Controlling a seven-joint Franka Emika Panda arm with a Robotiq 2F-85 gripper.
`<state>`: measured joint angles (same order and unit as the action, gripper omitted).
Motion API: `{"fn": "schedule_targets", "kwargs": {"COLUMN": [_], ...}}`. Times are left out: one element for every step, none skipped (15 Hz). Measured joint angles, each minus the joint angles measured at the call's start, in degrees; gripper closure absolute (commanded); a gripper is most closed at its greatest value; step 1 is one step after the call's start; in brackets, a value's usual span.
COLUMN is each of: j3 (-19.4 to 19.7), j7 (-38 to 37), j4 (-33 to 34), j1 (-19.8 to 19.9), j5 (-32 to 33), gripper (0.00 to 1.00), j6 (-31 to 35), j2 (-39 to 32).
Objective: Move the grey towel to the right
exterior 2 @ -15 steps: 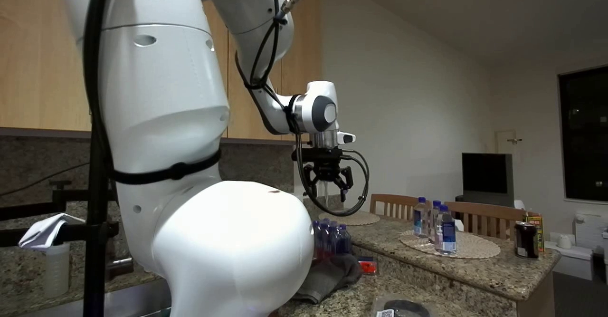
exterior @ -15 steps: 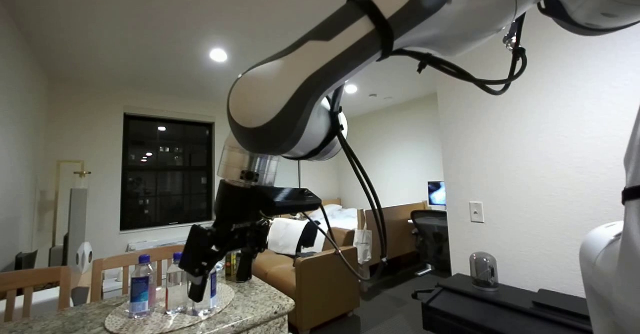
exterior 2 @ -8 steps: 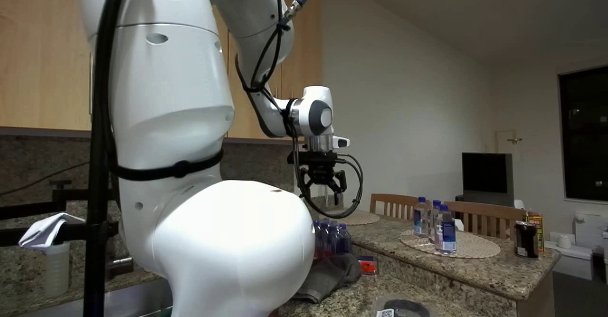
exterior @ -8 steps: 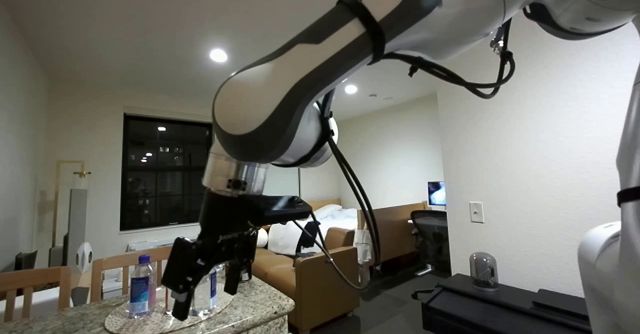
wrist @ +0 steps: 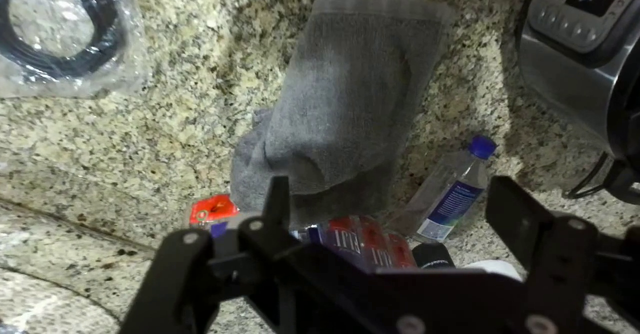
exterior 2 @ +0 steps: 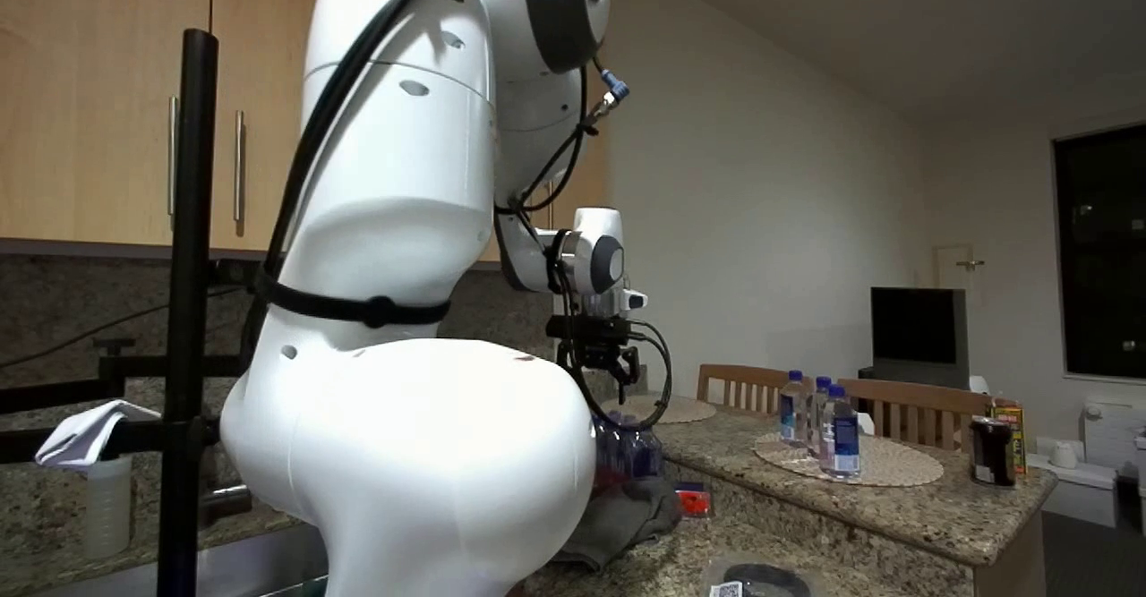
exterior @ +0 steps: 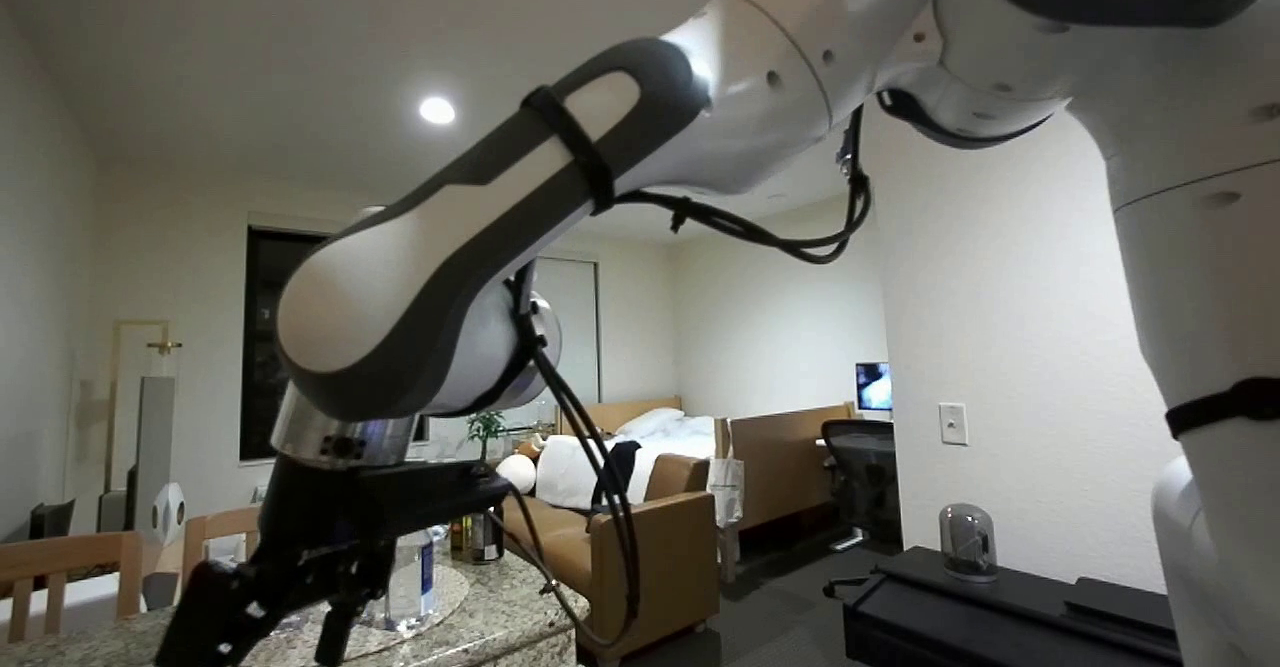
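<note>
The grey towel (wrist: 345,93) lies loosely folded on the granite counter, in the upper middle of the wrist view. In an exterior view it is a low dark heap (exterior 2: 627,521), partly hidden behind the robot's white base. It does not show in the exterior view from the arm's far side. My gripper (wrist: 389,189) is open and empty, its fingers wide apart. In the wrist view its left finger overlaps the towel's lower edge; the gripper appears to be above the counter. In both exterior views the gripper (exterior: 260,642) (exterior 2: 600,378) points down, with its fingertips partly cut off or hidden.
A clear bottle with a blue cap (wrist: 450,194) is right of the towel. Wrapped bottles (wrist: 345,239) and a red packet (wrist: 212,209) touch or adjoin its lower edge. A bagged black cable (wrist: 60,63) is left, a metal appliance (wrist: 570,83) right. Bottles (exterior 2: 842,440) stand on a raised counter.
The arm and gripper have moved lower in both exterior views, and leftward in the view that shows the sofa. The gripper stays open. The towel has not visibly moved.
</note>
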<state>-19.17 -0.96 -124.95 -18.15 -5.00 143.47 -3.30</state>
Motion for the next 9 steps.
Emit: {"fn": "schedule_targets", "kwargs": {"j3": [-0.1, -0.2, -0.4, -0.6, -0.8, -0.8, -0.8, -0.8, -0.7], "j7": [0.2, 0.3, 0.5, 0.7, 0.7, 0.8, 0.8, 0.8, 0.8], "j4": [2.2, 4.3, 6.4, 8.4, 10.4, 12.3, 14.1, 15.7, 17.3], "j1": [-0.4, -0.9, -1.5, -2.1, -2.8, -3.5, -4.3, -5.2, -6.1], "j5": [0.6, 1.1, 1.5, 1.9, 2.4, 3.1, 4.1, 5.4, 6.6], "gripper": [0.0, 0.0, 0.0, 0.0, 0.0, 0.0, 0.0, 0.0, 0.0], "j6": [0.1, 0.1, 0.1, 0.1, 0.1, 0.1, 0.1, 0.1, 0.1], "j2": [-2.7, -5.4, -7.8, -10.2, -12.5, -14.4, -16.3, -17.9, -19.5]}}
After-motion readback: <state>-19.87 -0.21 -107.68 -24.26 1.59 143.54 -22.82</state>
